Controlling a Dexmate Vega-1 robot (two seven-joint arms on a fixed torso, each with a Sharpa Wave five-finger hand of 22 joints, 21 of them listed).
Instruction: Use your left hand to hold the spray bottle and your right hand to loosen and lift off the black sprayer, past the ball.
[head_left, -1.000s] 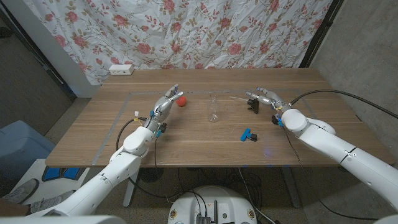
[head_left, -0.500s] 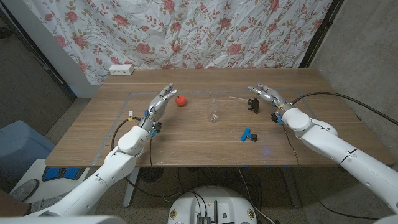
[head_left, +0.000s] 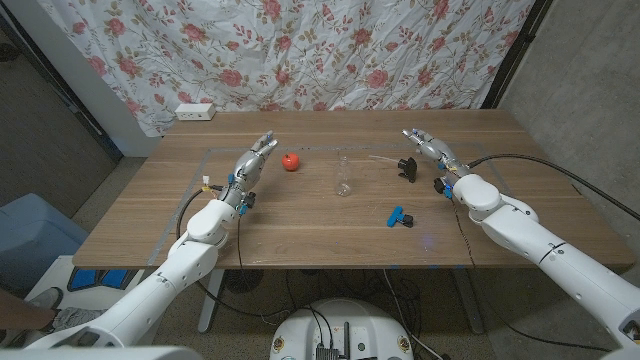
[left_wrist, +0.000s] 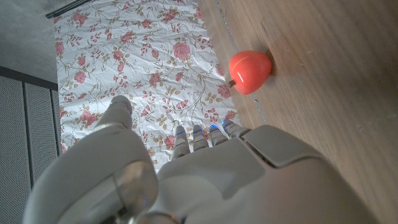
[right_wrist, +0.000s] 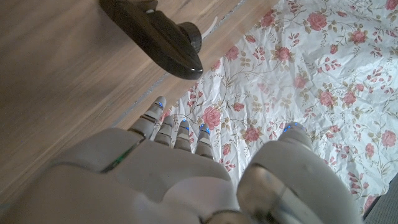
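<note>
The black sprayer (head_left: 405, 167) is seen lying on the table just beside the right hand (head_left: 425, 148), whose fingers are spread, holding nothing.

No readable text, label, brand or number anywhere.

We see a wooden counter (head_left: 300, 225) before a white curtain (head_left: 300, 50) printed with red roses, which hangs across the back. A white power strip (head_left: 195, 112) lies at the counter's far left corner. Grey walls (head_left: 590, 70) flank both sides.
</note>
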